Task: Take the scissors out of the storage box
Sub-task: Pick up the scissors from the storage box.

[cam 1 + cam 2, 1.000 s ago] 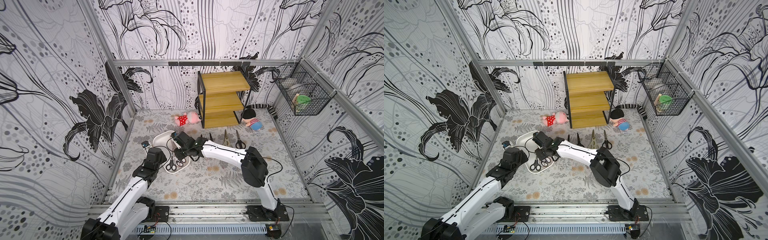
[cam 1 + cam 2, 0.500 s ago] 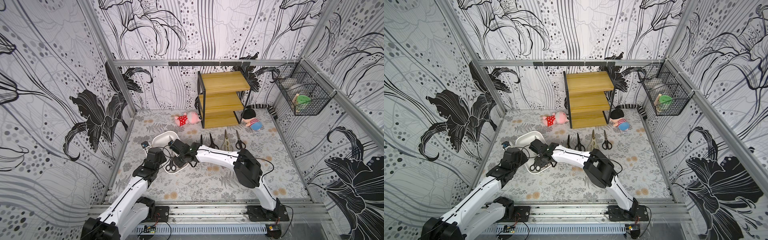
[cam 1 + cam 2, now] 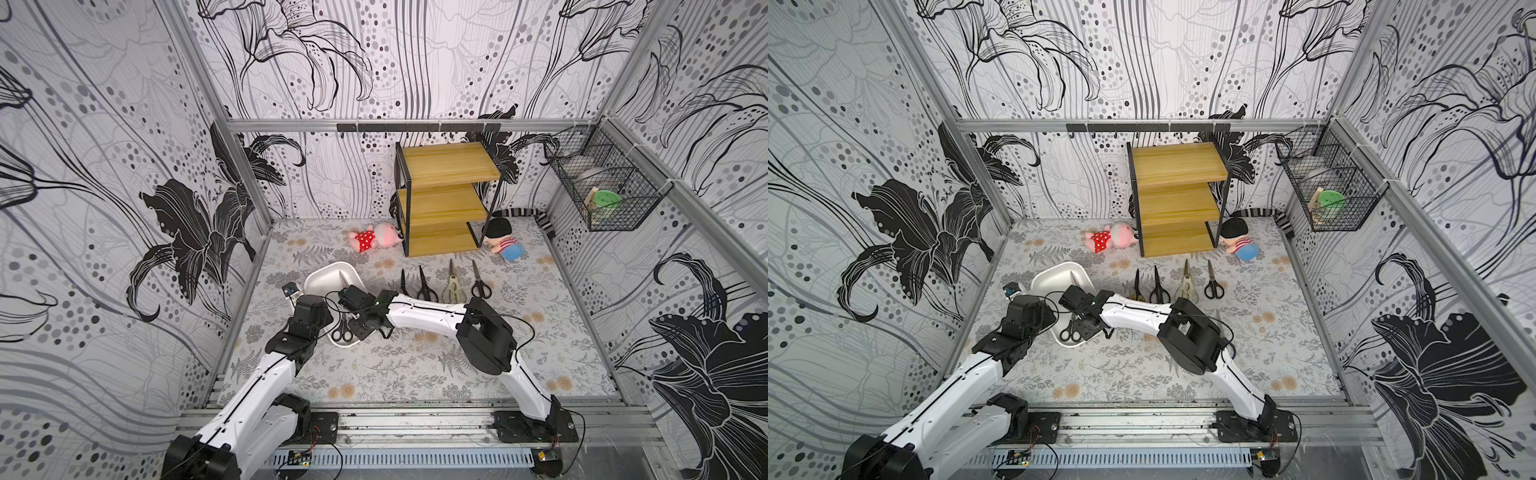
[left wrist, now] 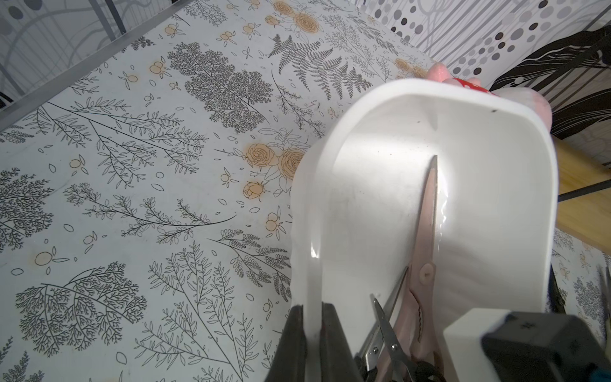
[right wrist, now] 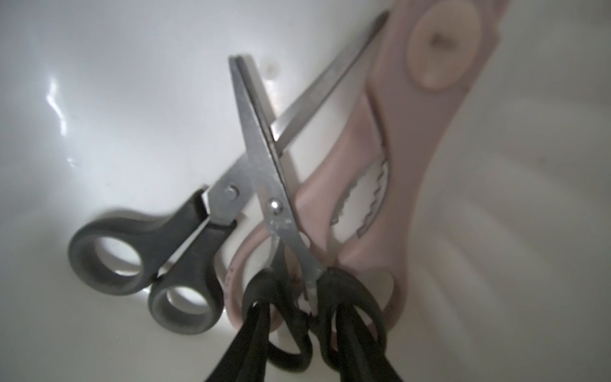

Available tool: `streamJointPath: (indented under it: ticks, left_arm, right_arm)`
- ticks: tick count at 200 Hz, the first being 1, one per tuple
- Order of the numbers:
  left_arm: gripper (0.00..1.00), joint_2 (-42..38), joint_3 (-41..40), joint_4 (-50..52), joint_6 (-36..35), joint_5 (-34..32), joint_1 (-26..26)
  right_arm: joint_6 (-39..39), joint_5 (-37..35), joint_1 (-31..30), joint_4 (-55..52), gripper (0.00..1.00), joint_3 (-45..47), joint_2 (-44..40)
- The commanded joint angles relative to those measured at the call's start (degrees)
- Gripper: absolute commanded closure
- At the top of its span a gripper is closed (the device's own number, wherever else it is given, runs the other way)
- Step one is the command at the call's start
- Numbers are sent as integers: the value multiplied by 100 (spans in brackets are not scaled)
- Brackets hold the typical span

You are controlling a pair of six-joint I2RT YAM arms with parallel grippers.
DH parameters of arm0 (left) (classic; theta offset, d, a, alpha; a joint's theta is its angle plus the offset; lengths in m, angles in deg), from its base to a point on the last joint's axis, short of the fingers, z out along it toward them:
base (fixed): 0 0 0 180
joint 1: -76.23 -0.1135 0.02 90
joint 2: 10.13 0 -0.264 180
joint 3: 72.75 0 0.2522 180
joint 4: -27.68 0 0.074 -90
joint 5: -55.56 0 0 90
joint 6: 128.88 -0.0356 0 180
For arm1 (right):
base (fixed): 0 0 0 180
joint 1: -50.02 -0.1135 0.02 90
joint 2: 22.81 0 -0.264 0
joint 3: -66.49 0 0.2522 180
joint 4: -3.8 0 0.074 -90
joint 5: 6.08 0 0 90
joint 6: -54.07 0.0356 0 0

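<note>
The right gripper (image 5: 299, 311), its fingers (image 5: 246, 344) apart in the two rings of the topmost black-handled scissors (image 5: 276, 211) inside the storage box (image 5: 99, 82), should lift slowly and straight so the pink scissors (image 5: 396, 148) beneath do not catch, while the left gripper (image 4: 312, 317) clamps the box's rim.

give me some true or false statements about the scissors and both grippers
The left gripper clamps the wall of the shallow white plastic storage box. True.
Four pairs of scissors lie in a row on the floral mat. True.
The large pale pink scissors lie on the mat. False: they are inside the box.
The right gripper hovers over the row. False: it is in the box, at the black-handled scissors.
</note>
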Motion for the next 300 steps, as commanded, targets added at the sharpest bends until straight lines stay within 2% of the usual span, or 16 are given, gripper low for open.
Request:
streamJointPath:
  ticks: [1, 20, 54, 97, 193, 300]
  left_arm:
    - [100, -43, 207, -249, 12, -83, 18]
    - [100, -34, 207, -253, 5, -87, 18]
    - [100, -9, 224, -257, -13, -81, 22]
    - [100, 55, 233, -280, -13, -82, 19]
    - [100, 144, 268, -213, 3, -122, 18]
    - [100, 73, 279, -155, -10, -166, 19]
  right_arm:
    - [-27, -188, -39, -240, 62, -51, 191]
    - [20, -287, -52, -177, 65, -18, 220]
    - [65, -308, -47, -31, 80, 86, 118]
    - [106, -300, -47, 6, 90, 200, -165]
    - [284, 51, -51, -52, 92, 494, -881]
    - [441, -168, -31, 69, 95, 543, -1107]
